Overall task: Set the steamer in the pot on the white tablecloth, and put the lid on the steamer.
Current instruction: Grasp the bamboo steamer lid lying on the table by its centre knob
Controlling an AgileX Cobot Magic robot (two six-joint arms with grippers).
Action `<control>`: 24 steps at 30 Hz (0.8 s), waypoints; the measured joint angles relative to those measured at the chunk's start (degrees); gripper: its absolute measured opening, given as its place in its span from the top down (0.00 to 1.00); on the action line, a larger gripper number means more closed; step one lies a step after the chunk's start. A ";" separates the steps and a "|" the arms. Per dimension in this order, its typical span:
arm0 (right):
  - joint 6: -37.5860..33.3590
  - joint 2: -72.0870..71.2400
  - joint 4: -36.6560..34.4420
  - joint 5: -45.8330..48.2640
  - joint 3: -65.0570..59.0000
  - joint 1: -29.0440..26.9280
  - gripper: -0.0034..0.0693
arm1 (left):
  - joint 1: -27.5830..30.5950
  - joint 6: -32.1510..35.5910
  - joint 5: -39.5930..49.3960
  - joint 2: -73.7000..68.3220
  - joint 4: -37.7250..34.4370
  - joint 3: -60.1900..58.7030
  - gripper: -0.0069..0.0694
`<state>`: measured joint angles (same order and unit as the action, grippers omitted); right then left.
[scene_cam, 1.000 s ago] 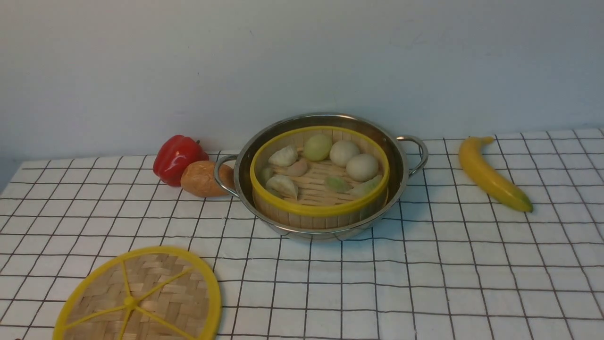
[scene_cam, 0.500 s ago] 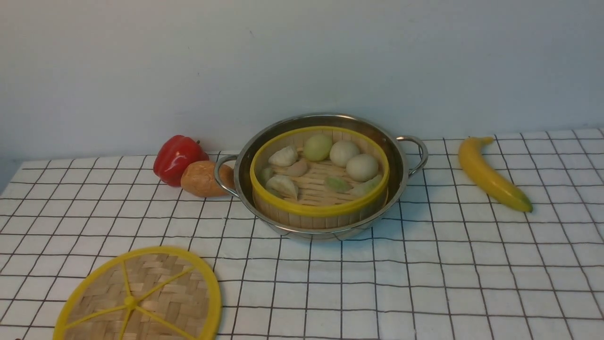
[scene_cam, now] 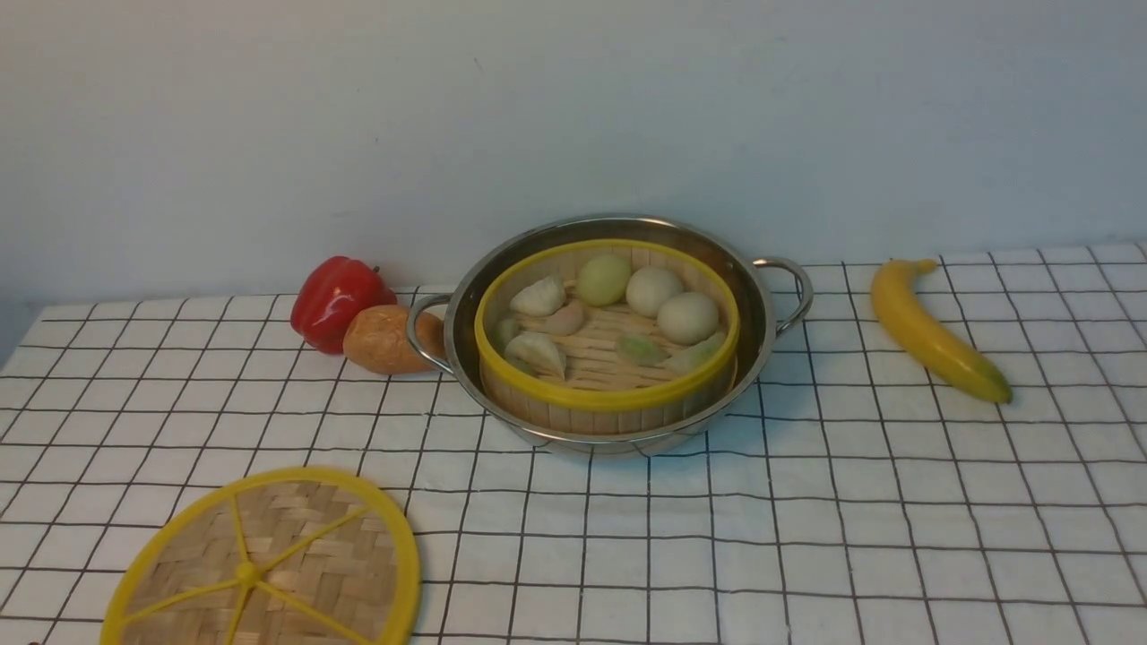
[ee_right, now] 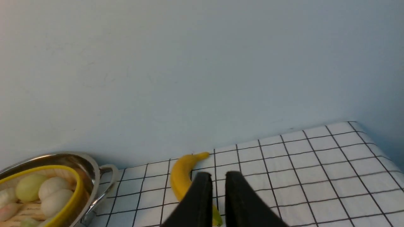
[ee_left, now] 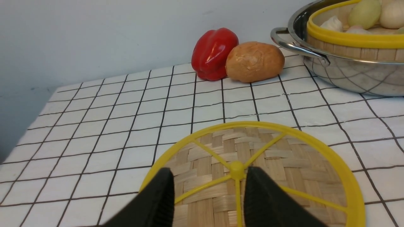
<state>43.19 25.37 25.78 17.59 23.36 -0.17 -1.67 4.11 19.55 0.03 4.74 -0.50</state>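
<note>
- Slatted bamboo steamer [scene_cam: 609, 417] sits in shiny steel pot [scene_cam: 760, 313] on gridded white tablecloth [scene_cam: 806, 537].
- Flat woven lid [scene_cam: 296, 555] lies front-left, well apart.
- Left claw [ee_left: 209, 171] half open over lid; right claw [ee_right: 218, 175] slightly parted, empty.

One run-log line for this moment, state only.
steamer: in pot | lid: flat on tablecloth, not on steamer | left gripper: open, pointed at lid | right gripper: slightly open, empty
</note>
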 joint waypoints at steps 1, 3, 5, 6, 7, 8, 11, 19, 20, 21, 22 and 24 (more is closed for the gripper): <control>0.07 -2.04 0.14 -1.52 -2.49 -0.85 0.83 | 0.00 0.00 0.00 0.00 0.00 0.00 0.52; 0.18 -6.95 0.82 -4.68 -6.94 -1.55 0.82 | 0.00 0.00 0.00 0.00 0.00 0.00 0.52; 0.18 -11.52 1.65 -7.41 -10.49 -1.70 0.81 | 0.00 0.00 0.00 0.00 0.00 0.00 0.52; 0.18 -14.58 2.75 -9.13 -13.06 -1.70 0.80 | 0.00 0.00 0.00 0.00 0.00 0.00 0.52; 0.18 -14.98 2.93 -9.30 -13.39 -1.70 0.80 | 0.00 0.00 0.00 0.00 0.00 0.00 0.52; 0.18 -17.81 3.80 -10.37 -15.72 -1.70 0.79 | 0.00 0.00 0.00 0.00 0.00 0.00 0.52; 0.13 -22.46 4.59 -11.43 -20.21 -1.70 0.77 | 0.00 0.00 0.00 0.00 0.00 0.00 0.52; 0.13 -24.37 4.78 -10.12 -23.77 -1.70 0.74 | 0.00 0.00 0.00 0.00 0.00 0.00 0.52; 0.08 -24.37 4.78 -9.39 -23.77 -1.70 0.73 | 0.00 0.00 0.00 0.00 0.00 0.00 0.52; 0.08 -24.37 4.78 -8.44 -23.77 -1.70 0.73 | 0.00 0.00 0.00 0.00 0.00 0.00 0.52; 0.08 -24.37 4.78 -7.60 -23.77 -1.70 0.73 | 0.00 0.00 0.00 0.00 0.00 0.00 0.52; 0.08 -24.37 4.05 -4.57 -23.77 -1.70 0.72 | 0.00 0.00 0.00 0.00 0.00 0.00 0.52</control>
<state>43.27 1.00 29.83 13.02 -0.41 -1.87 -1.67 4.11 19.55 0.03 4.74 -0.50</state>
